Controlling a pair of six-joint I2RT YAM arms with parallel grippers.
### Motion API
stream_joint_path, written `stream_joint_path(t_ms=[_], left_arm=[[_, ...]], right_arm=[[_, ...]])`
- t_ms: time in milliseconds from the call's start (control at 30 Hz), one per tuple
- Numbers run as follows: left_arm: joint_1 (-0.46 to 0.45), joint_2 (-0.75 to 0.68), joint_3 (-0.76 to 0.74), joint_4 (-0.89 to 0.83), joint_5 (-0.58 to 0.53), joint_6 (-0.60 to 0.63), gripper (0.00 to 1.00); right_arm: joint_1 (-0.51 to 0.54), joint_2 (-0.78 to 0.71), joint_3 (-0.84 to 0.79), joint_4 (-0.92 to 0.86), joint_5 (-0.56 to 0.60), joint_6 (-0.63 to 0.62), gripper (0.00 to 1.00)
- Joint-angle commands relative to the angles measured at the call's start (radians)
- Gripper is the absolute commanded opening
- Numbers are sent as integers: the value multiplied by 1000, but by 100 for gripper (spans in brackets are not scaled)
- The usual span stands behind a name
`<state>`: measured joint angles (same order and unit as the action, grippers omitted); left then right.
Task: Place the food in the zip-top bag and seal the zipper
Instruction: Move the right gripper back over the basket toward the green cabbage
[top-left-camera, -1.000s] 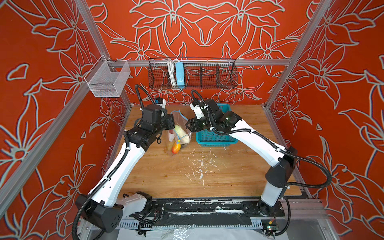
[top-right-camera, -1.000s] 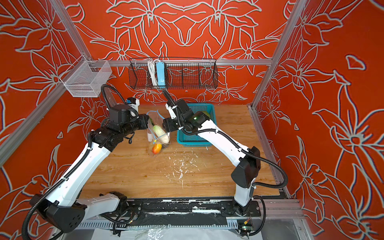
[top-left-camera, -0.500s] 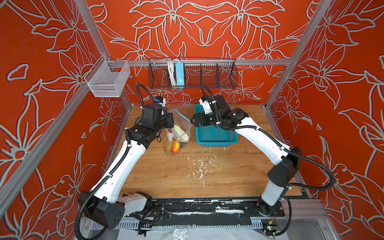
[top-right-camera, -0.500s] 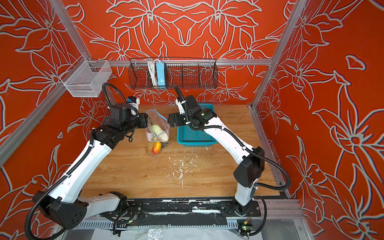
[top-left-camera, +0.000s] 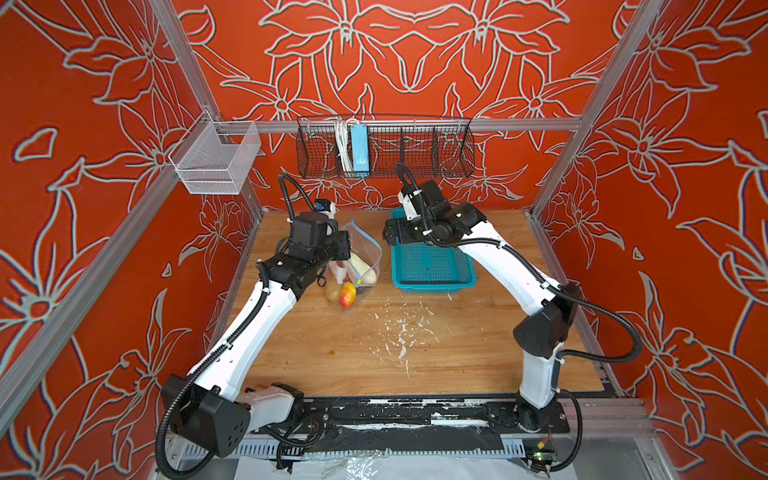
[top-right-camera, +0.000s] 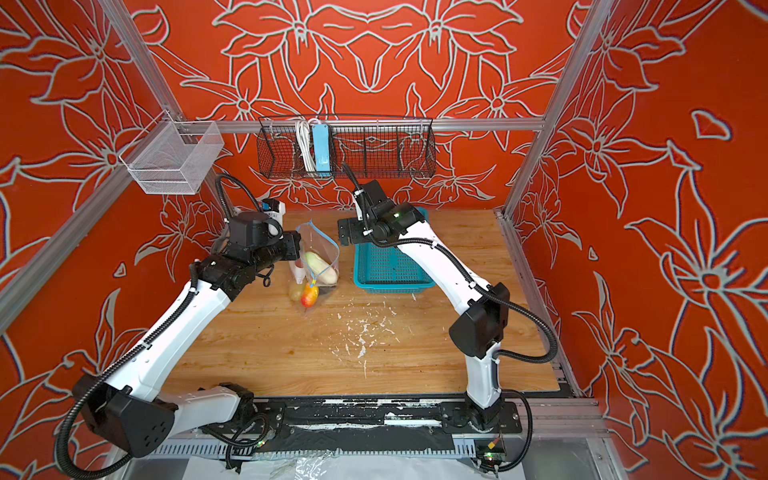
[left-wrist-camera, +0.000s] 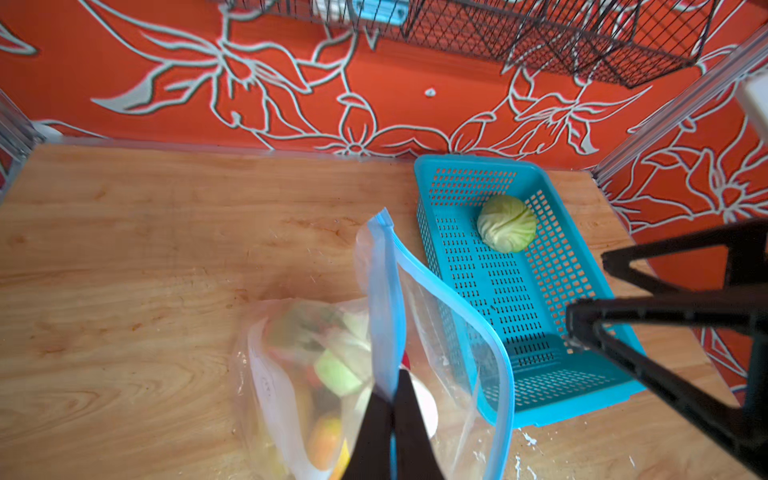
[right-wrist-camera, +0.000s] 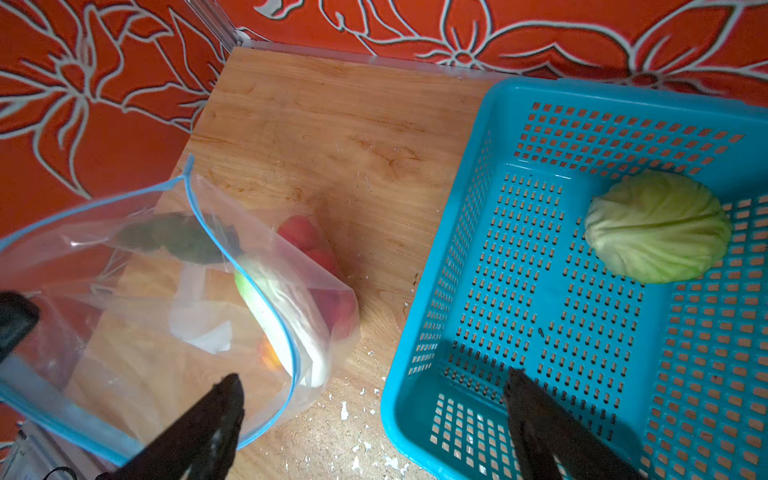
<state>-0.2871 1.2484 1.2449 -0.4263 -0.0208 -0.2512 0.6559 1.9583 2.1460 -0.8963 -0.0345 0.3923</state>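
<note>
The clear zip-top bag (top-left-camera: 362, 253) (top-right-camera: 319, 249) stands open left of the teal basket (top-left-camera: 434, 286) (top-right-camera: 392, 286). My left gripper (left-wrist-camera: 390, 399) (top-left-camera: 343, 243) is shut on its blue zipper (left-wrist-camera: 386, 291) strip and holds the mouth up. Inside lie the pale cucumber (top-left-camera: 365, 268) (right-wrist-camera: 282, 299), an orange-red fruit (top-left-camera: 347, 296), a yellow potato (top-left-camera: 332, 291), red berries (right-wrist-camera: 307, 241) and a green leaf (right-wrist-camera: 183, 237). The green cabbage (left-wrist-camera: 506, 224) (right-wrist-camera: 658, 226) sits alone in the basket, hidden by my right arm in both top views. My right gripper (right-wrist-camera: 374, 378) (top-left-camera: 388, 237) hangs open and empty over the basket's left rim.
A black wire rack (top-left-camera: 384, 145) with a blue box hangs on the back wall, above the basket. A white mesh bin (top-left-camera: 214, 160) is fixed to the left rail. White flecks (top-left-camera: 399, 332) dot the wooden table in front of the bag.
My right gripper has drawn back from the bag's mouth to the basket's left rim and opened wide. The cucumber now lies in the bag. The left gripper keeps its hold.
</note>
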Motion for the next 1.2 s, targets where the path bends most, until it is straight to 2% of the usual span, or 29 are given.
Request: stream_joint_path(t_ms=[0, 100, 167, 367, 500, 733, 833, 900, 933, 1000, 1067, 1167], left_arm=[[6, -5, -25, 53, 31, -18, 0], [6, -6, -52, 70, 45, -28, 0], [6, -6, -64, 73, 59, -46, 0], [6, -11, -75, 73, 83, -60, 0], [6, -29, -105, 103, 97, -75, 0], [5, -35, -105, 97, 83, -72, 0], [6, -41, -110, 101, 90, -70, 0], [6, -38, -106, 96, 83, -69, 0], [6, -38, -104, 89, 74, -69, 0], [6, -46, -104, 87, 66, -68, 0], [6, -54, -108, 94, 71, -69, 0], [5, -56, -110, 98, 73, -70, 0]], right_arm=[[-4, 55, 95, -144, 109, 9, 98], [-5, 68, 105, -154, 144, -7, 98], [-7, 67, 91, -137, 116, -36, 98], [-36, 82, 80, -135, 142, 34, 98], [-72, 112, 87, -126, 15, 41, 98], [-86, 166, 169, -161, 153, 30, 98], [-86, 185, 186, -134, 113, -46, 98], [-88, 180, 155, -107, 153, -64, 98], [-96, 176, 124, -86, 144, -66, 98], [-135, 182, 103, -70, 17, -46, 98], [-166, 188, 89, -57, -42, -33, 98], [-169, 160, 26, 9, 28, -45, 98]])
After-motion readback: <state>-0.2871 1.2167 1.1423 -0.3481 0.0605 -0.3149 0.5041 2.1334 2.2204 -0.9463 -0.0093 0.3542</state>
